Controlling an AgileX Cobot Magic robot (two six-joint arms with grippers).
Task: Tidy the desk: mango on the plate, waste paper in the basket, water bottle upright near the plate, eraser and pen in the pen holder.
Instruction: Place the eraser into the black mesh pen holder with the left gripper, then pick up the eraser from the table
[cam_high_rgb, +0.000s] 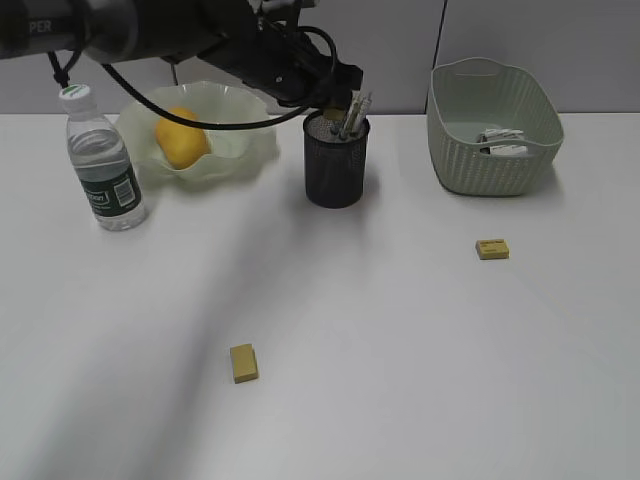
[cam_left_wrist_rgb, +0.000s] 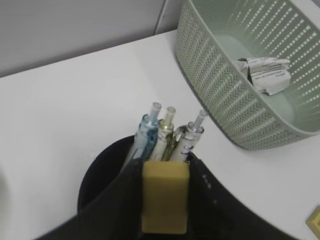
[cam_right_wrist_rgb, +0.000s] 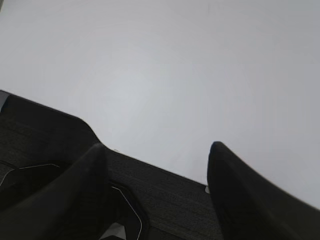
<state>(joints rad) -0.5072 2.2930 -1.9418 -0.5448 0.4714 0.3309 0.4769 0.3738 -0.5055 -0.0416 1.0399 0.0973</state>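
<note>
The left claw (cam_left_wrist_rgb: 165, 200) pinches a yellow eraser (cam_left_wrist_rgb: 165, 202) between its two dark fingers (cam_left_wrist_rgb: 120, 200), directly above the open mouth of the black mesh pen holder (cam_high_rgb: 336, 160). In the left wrist view the eraser sits upright between the fingers, with three pens (cam_left_wrist_rgb: 167, 134) standing in the holder just beyond it, their clear tips leaning toward the back wall. In the exterior view the left arm reaches in from the upper left and its claw (cam_high_rgb: 335, 105) hangs over the holder's rim, partly hiding the held eraser.

The right claw (cam_right_wrist_rgb: 157, 165) is spread, its two dark fingers (cam_right_wrist_rgb: 95, 165) well apart with nothing between them, over bare white surface (cam_right_wrist_rgb: 160, 75); it does not appear in the exterior view.

The mango (cam_high_rgb: 181, 137) lies in the pale green ruffled plate (cam_high_rgb: 250, 150) at the back left, and the water bottle (cam_high_rgb: 103, 160) stands upright just beside the plate, on its left. The sage-green basket (cam_high_rgb: 490, 160) is at the back right, to the right of the pen holder, with the crumpled waste paper (cam_high_rgb: 500, 141) inside it.

Two more yellow erasers lie loose on the surface: one (cam_high_rgb: 244, 362) in the near middle, well apart from the left claw, and another (cam_high_rgb: 492, 248) in front of the basket.
</note>
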